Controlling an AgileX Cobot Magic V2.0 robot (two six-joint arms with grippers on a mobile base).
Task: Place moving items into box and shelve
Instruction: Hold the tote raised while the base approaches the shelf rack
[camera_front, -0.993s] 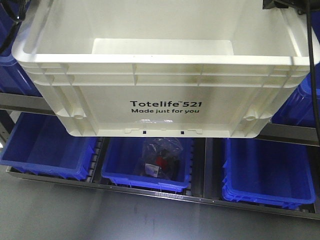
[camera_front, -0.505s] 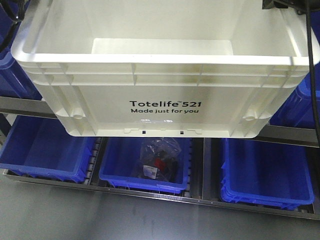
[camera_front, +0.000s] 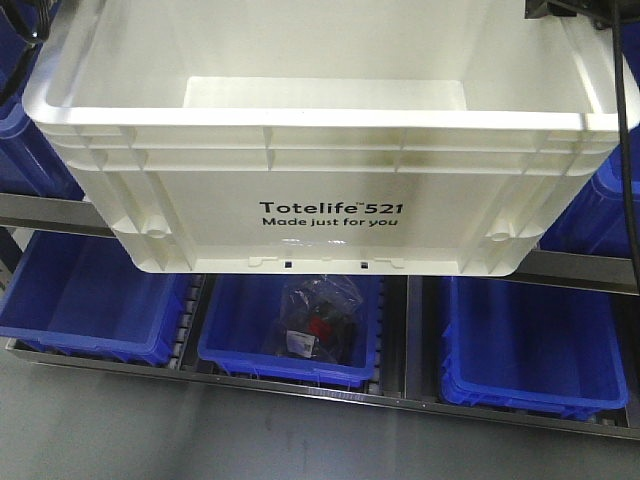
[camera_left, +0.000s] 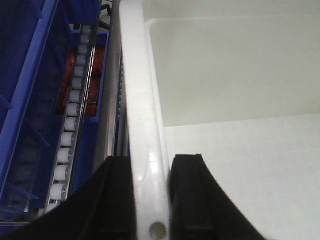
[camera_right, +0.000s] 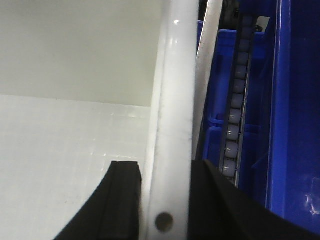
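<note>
A large white box (camera_front: 330, 180), printed "Totelife 521", fills the front view and hangs in the air before a shelf rack. Its inside looks bare where it shows. My left gripper (camera_left: 150, 165) is shut on the box's left rim (camera_left: 142, 125), one finger (camera_left: 187, 195) inside and one outside. My right gripper (camera_right: 165, 170) is shut on the box's right rim (camera_right: 172, 100), with one finger (camera_right: 122, 200) inside the box. Dark parts of the grippers show at the top edge of the front view.
Three blue bins stand on the lower shelf: left (camera_front: 85, 300), middle (camera_front: 290, 335) holding a clear bag of dark and red items (camera_front: 318, 318), right (camera_front: 530, 345). More blue bins (camera_front: 30, 150) sit on the shelf above. Roller tracks (camera_left: 70, 120) (camera_right: 235, 115) flank the box.
The box has stayed almost still in the view; the lower shelf and its bins have shifted slightly down and left in the frame. Both grips are unchanged.
</note>
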